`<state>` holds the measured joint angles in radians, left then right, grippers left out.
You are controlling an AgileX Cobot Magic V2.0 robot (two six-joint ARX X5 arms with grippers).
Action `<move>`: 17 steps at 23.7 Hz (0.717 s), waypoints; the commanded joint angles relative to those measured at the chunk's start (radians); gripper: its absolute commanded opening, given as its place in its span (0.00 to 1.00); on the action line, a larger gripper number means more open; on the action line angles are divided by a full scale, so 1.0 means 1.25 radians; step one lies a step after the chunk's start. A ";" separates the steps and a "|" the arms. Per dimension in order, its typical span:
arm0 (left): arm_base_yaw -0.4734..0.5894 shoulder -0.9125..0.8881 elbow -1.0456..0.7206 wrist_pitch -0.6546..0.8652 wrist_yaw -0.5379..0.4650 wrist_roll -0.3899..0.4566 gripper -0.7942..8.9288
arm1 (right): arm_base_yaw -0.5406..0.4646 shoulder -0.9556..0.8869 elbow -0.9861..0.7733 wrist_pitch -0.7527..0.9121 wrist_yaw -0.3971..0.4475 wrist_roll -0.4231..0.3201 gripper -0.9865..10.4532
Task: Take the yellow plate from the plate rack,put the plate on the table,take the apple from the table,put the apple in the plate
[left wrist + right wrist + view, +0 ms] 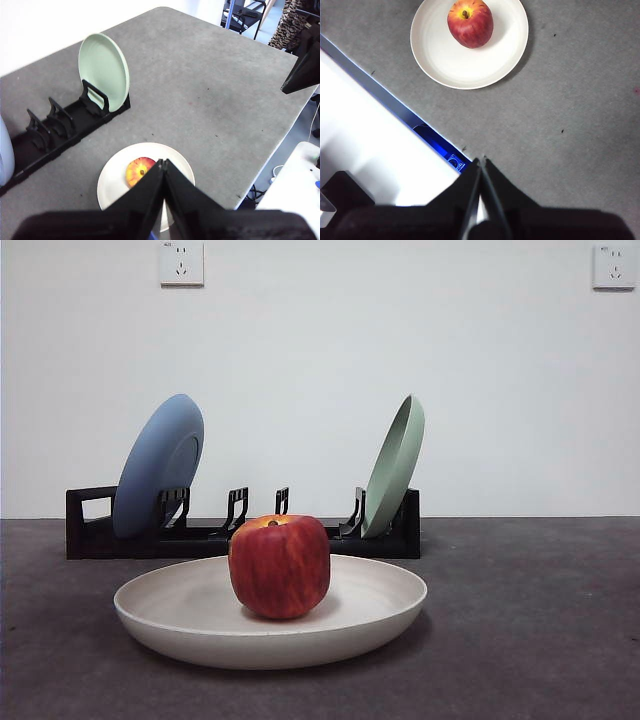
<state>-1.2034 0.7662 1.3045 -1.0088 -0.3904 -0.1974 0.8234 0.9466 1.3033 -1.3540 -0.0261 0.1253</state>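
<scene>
You've got the apple sitting in the yellow plate, flat on the counter just in front of the plate rack. Blue plate & green plate stand in the rack. Left tool & right tool both closed, empty, held above the counter.

Below my pincers, the table reads as matt dark grey, finely speckled and slightly rough. The yellow plate looks like smooth matt cream plastic or ceramic; I cannot tell which. On it, the apple shows waxy red skin with a soft sheen. Behind, the plate rack looks like black plastic, faintly glossy. The blue plate and pale green plate are both matt and smooth.
</scene>
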 commanded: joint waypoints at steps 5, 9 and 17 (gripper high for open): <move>0.037 0.005 0.000 0.156 -0.123 0.158 0.08 | 0.002 0.000 -0.004 -0.016 0.002 0.005 0.09; 0.195 0.005 -0.003 0.266 -0.041 0.256 0.08 | 0.002 0.000 -0.004 -0.016 0.004 0.005 0.09; 0.648 -0.020 -0.096 0.451 0.408 0.323 0.08 | 0.001 0.000 -0.004 -0.016 0.020 0.005 0.09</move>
<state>-0.4541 0.7460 1.2015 -0.4583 0.0719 0.1749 0.8234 0.9466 1.3033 -1.3540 -0.0059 0.1253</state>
